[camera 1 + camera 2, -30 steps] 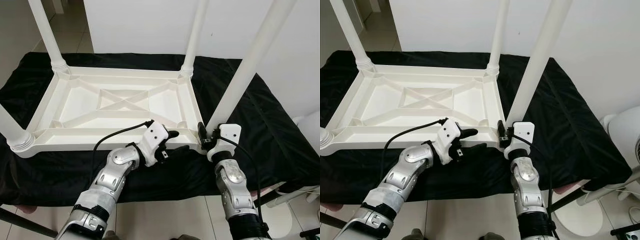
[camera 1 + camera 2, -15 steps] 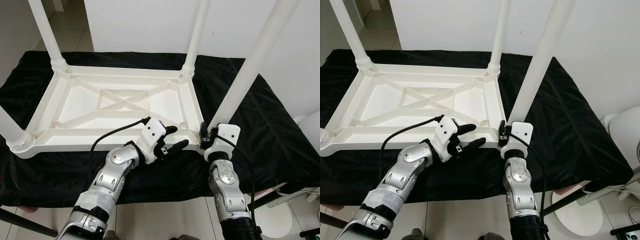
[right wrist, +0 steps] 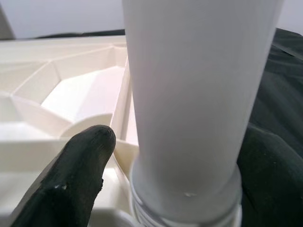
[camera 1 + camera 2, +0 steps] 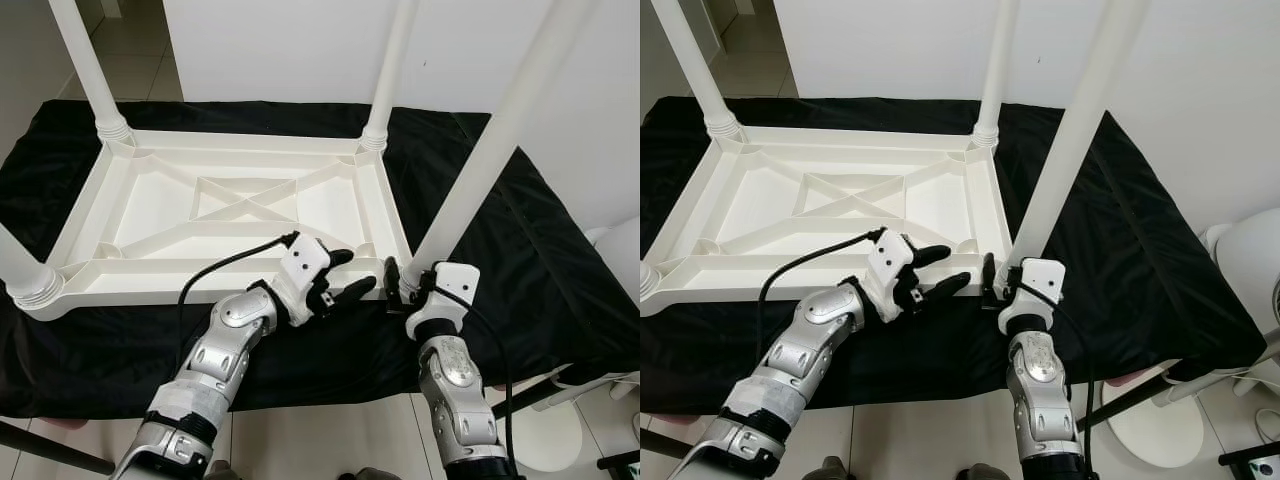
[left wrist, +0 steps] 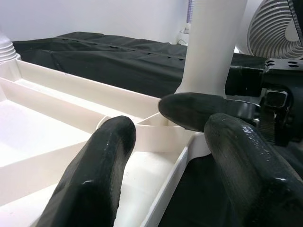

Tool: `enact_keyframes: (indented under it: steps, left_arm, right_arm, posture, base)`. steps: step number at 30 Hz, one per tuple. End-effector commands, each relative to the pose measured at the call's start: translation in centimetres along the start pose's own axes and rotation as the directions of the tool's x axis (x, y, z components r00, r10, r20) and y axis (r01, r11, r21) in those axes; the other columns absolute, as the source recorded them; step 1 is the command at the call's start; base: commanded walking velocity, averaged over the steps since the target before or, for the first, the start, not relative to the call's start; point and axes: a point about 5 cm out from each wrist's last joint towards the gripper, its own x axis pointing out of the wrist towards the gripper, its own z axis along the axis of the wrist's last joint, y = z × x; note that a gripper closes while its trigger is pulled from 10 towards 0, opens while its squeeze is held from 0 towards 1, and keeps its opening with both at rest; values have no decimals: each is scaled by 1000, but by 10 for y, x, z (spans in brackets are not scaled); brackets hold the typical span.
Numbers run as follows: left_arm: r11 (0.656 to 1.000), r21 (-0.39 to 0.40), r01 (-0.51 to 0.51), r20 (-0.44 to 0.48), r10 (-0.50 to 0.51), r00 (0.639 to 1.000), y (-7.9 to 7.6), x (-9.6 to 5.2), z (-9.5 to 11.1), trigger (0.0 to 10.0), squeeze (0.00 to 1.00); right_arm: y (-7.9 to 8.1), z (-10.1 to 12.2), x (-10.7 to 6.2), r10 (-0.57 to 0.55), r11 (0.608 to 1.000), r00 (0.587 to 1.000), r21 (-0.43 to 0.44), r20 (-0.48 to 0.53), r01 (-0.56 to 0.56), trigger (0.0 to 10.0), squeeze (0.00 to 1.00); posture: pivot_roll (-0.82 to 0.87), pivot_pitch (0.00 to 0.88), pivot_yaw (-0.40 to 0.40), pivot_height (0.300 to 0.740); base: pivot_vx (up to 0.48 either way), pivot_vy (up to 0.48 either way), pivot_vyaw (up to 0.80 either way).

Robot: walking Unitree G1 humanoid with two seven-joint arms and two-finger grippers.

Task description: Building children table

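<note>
A white plastic children's table (image 4: 240, 190) lies upside down on a black cloth, its legs pointing up. My right gripper (image 4: 403, 288) is at the base of the near right leg (image 4: 480, 160). It is open, with one finger (image 3: 71, 179) on each side of the leg, and a small gap shows beside the leg. My left gripper (image 4: 350, 272) hovers open over the frame's near rim beside that corner. Its fingers (image 5: 94, 175) are spread and hold nothing.
The black cloth (image 4: 520, 250) covers a low platform that ends close in front of me. Three more legs stand at the far left (image 4: 85, 60), far right (image 4: 390, 70) and near left (image 4: 20, 275). A white fan (image 4: 1250, 260) stands to the right.
My right gripper has shifted a little left and down, and its left finger has come off the leg base. My left gripper has barely moved, with its fingers spread.
</note>
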Motion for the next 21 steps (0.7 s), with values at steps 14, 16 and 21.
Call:
enact_keyframes:
  steps: [14,16,21]
  left_arm:
    - [998,3,70,-4,-70,998,-3,3,5,10000,0]
    - [997,2,76,-6,-76,997,-3,2,6,10000,0]
    - [995,10,96,-15,-95,995,-5,2,6,10000,0]
  right_arm:
    - [-26,-1,5,314,944,947,-85,-65,-319,10000,0]
    - [-25,0,7,339,935,938,-85,-66,-344,10000,0]
    - [-20,3,17,427,896,901,-95,-77,-433,10000,0]
  posture:
    - [-3,0,-14,740]
    - [-3,0,-14,740]
    - [13,0,-12,740]
  base:
    - [0,0,0]
    - [0,0,0]
    - [0,0,0]
